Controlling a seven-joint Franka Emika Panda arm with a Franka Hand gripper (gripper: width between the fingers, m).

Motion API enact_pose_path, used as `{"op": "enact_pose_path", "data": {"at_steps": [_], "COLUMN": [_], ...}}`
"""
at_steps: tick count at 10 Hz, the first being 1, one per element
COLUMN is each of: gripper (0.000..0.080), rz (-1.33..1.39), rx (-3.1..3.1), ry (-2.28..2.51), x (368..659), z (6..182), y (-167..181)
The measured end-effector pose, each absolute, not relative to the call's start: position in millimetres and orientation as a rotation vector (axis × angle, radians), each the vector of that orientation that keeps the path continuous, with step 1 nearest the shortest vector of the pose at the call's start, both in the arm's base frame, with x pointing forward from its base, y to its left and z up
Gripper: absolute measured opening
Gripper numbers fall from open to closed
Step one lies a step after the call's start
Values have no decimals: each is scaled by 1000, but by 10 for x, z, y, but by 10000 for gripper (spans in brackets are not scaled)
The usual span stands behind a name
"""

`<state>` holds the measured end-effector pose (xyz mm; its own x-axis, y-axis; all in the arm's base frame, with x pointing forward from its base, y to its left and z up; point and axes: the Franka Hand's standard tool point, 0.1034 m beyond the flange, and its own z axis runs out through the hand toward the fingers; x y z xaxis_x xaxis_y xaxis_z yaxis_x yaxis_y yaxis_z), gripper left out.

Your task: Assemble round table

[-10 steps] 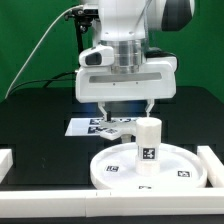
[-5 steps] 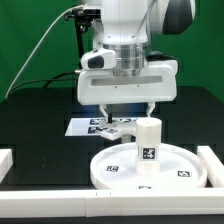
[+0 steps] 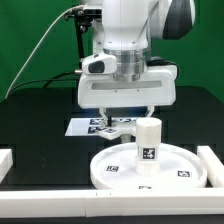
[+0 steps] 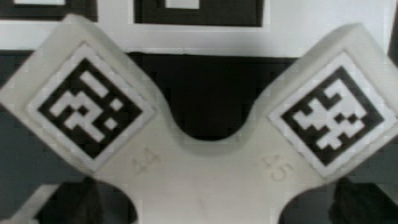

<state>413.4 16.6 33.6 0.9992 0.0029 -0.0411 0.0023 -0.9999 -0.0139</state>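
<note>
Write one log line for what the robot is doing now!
claw: over base piece, open, not gripping | leg: upright on disc

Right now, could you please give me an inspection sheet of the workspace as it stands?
Surface: black table.
Job's things: disc lies at the front; leg stands upright on it; base sits under the tool, next to the marker board.
Clutter: nothing seen.
Grippers: tool is low over the base, with a finger on each side of its stem; it is open, not gripping.
Cables: black cable arcs behind the arm on the exterior view's left.
Surroundings: white rails edge the table; green backdrop behind.
</note>
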Motion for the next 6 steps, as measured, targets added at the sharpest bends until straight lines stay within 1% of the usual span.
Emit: {"op": "enact_pose_path", "data": {"at_steps": [6], "gripper": [649], "rz": [61], "rx": [-3132], "ry": [13], "x": [4194], "z": [310], "y": [117]}}
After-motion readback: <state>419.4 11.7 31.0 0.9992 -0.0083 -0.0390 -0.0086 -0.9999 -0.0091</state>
